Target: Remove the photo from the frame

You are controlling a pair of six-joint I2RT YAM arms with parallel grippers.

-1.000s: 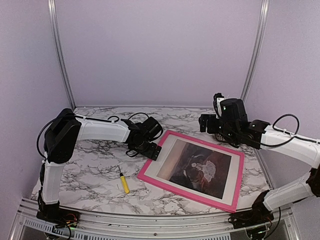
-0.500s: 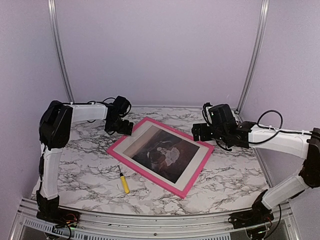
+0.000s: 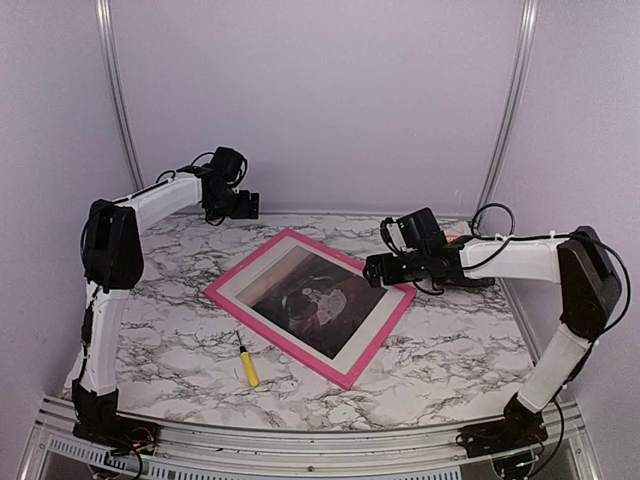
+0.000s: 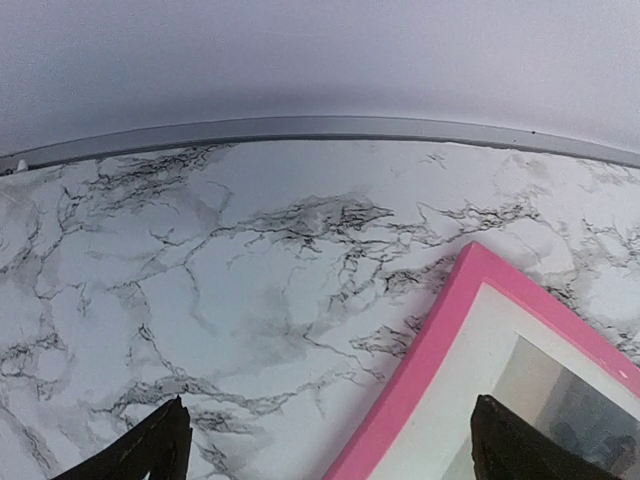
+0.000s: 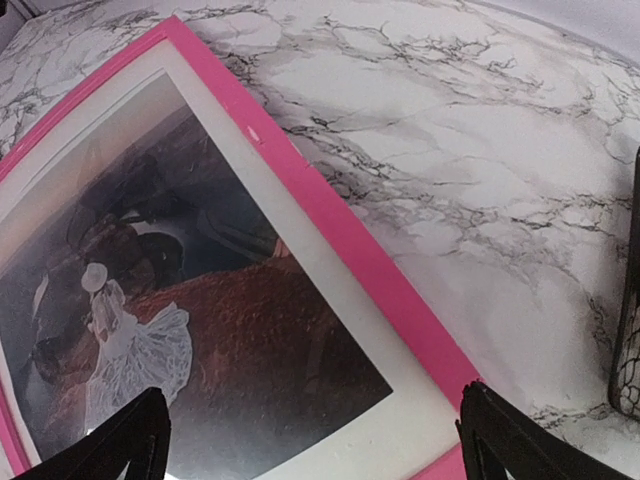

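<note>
The pink frame (image 3: pixel 275 338) lies flat on the marble table, turned at an angle, with the photo (image 3: pixel 305 300) still inside it behind a white mat. My left gripper (image 3: pixel 248 206) hovers open near the back wall, above the table just beyond the frame's far corner (image 4: pixel 470 300). Its dark fingertips (image 4: pixel 150 450) straddle bare marble and the pink edge. My right gripper (image 3: pixel 373 268) is open above the frame's right corner. In the right wrist view the photo (image 5: pixel 230 310) shows a reddish-brown scene with a small white figure, and the pink border (image 5: pixel 330 220) runs between my fingertips (image 5: pixel 505 440).
A yellow screwdriver (image 3: pixel 247 367) lies on the table in front of the frame's left side. A dark object (image 5: pixel 630 330) shows at the right edge of the right wrist view. Lilac walls and metal posts close in the back and sides.
The frame has slid left and toward the back, turning slightly. My left gripper has drawn back and up toward the rear wall. My right arm has reached left over the frame's right corner.
</note>
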